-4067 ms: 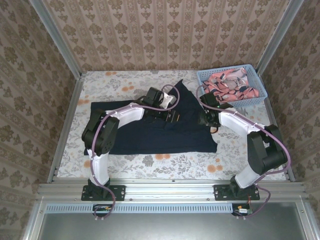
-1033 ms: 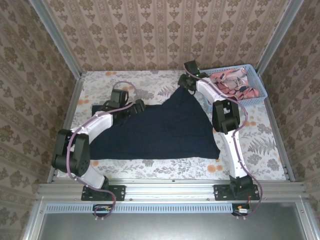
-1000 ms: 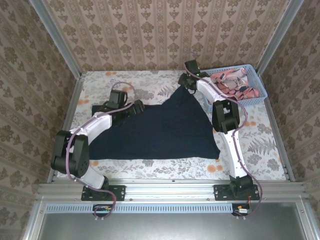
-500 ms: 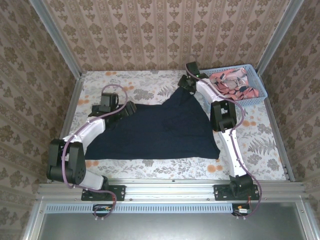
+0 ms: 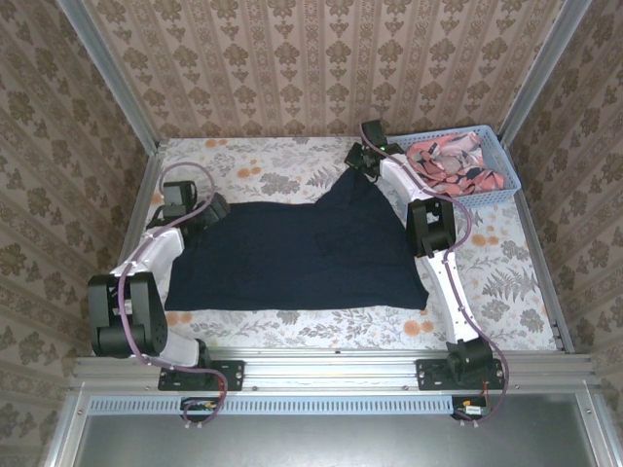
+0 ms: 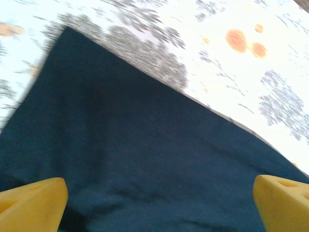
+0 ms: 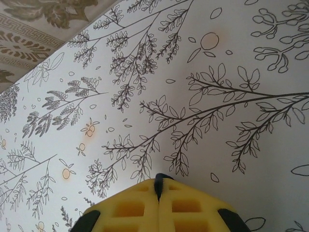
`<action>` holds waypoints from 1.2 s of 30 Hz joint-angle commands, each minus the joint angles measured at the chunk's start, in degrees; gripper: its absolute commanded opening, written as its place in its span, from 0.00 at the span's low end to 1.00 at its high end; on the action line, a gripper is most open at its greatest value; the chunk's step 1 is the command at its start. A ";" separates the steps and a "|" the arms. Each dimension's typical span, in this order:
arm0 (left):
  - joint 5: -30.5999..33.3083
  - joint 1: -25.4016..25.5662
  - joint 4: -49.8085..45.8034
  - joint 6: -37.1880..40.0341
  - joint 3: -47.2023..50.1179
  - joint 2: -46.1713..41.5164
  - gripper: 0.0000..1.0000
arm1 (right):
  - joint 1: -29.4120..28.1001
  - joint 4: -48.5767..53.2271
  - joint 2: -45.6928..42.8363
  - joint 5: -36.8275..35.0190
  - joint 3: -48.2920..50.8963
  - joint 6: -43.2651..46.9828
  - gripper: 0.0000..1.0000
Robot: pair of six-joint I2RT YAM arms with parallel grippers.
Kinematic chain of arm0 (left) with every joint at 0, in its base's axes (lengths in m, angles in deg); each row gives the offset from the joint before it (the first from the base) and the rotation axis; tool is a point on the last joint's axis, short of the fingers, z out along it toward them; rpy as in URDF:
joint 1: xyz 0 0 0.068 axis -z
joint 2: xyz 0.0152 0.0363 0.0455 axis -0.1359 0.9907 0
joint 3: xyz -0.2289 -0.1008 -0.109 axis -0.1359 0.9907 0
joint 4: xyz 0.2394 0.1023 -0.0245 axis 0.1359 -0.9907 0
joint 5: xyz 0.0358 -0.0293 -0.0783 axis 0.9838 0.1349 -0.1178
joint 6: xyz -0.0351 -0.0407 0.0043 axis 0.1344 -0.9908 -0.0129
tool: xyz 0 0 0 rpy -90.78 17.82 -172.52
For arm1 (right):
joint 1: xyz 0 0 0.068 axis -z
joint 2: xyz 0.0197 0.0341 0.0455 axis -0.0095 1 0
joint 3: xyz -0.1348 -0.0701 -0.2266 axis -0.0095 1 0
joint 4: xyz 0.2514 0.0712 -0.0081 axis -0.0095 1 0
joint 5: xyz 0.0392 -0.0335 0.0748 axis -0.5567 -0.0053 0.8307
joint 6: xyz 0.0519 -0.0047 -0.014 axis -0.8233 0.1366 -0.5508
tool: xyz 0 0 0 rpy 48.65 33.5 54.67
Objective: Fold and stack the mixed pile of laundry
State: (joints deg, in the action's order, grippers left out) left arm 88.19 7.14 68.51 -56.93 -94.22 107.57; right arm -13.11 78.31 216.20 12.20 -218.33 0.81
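The dark navy T-shirt (image 5: 302, 248) lies spread on the floral table, and one corner is drawn up to a peak at the back. My right gripper (image 5: 362, 161) sits at that peak. In the right wrist view its yellow fingers (image 7: 135, 208) are pressed together, the right gripper (image 7: 158, 186) shut on a thin dark sliver of the T-shirt (image 7: 160, 178). My left gripper (image 5: 207, 208) hovers at the shirt's upper left edge. It stands open (image 6: 159, 198) with its fingertips (image 6: 34, 200) far apart over the navy cloth (image 6: 145, 145). The pink patterned garment (image 5: 450, 161) lies in the basket.
The light blue lattice basket (image 5: 508, 183) stands at the back right, close beside the right arm's wrist. Metal frame rails and wallpapered walls enclose the table. Bare floral tablecloth (image 5: 487, 263) shows right of the shirt and along the front edge.
My left gripper has slid left along the shirt's upper edge, from near the middle to the left sleeve area. The right gripper stays at the back peak with the corner.
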 commanded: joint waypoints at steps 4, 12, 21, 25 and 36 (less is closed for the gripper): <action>6.92 -6.87 0.35 1.09 -2.77 4.50 1.00 | -0.32 1.48 -5.58 0.26 2.80 2.27 0.00; 6.93 -11.36 -0.05 1.74 -15.09 17.87 0.89 | -1.06 -3.29 -16.11 1.42 16.47 3.91 0.00; -2.10 -12.56 -5.50 4.15 -29.98 32.64 0.71 | -1.10 -6.77 -25.32 1.30 26.66 4.81 0.00; -4.97 -12.52 -5.62 2.41 -28.89 34.19 0.66 | -1.04 -7.79 -28.06 1.11 28.65 5.76 0.00; -4.90 -11.23 -17.08 4.98 -35.97 38.99 0.59 | -1.09 -8.21 -31.72 1.28 31.82 6.69 0.00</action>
State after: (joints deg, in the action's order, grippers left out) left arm 83.89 -4.68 58.02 -54.09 -126.46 143.74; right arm -13.98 71.73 187.52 13.30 -187.80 6.84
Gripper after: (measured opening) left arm 0.592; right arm 0.048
